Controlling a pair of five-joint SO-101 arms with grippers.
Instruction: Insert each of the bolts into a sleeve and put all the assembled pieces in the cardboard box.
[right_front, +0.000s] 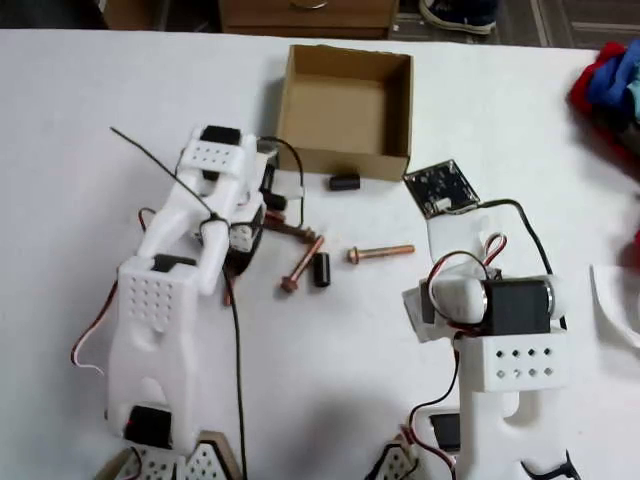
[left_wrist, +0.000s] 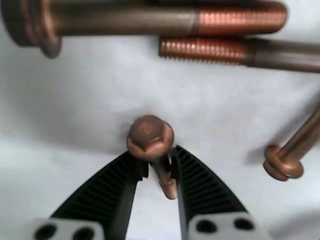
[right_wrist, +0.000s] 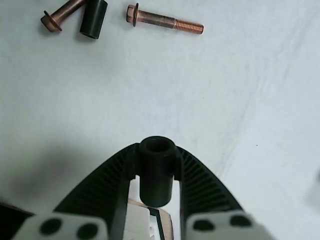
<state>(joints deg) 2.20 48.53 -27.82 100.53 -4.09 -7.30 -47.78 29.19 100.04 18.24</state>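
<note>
Left tool (left_wrist: 156, 156) is clamped on a copper bolt (left_wrist: 150, 136), its hexagonal head turned toward the wrist camera and its shank running off at a slant between the ribbed fingers (left_wrist: 115, 185), threaded end away from the lens; right tool (right_wrist: 156, 150), on the other side of the worktop (right_front: 330, 390), is closed around a black sleeve (right_wrist: 156, 172), whose long axis lies along the fingers and whose open bore faces its own camera. Seen from above, the arm with the sleeve stands well apart from the arm with the bolt, toward the robot's right, with a loose bolt (right_front: 380, 253) and a loose sleeve (right_front: 321, 270) lying flat between them, the loose bolt's long axis running side to side with its head toward the left arm. Each arm carries its half, so the mating likely turns on bringing the two long axes onto one line, threaded tip toward the open bore, while the cardboard box (right_front: 345, 162) sits beyond both at the far side, a second loose sleeve (right_front: 344, 182) just in front of its wall
</note>
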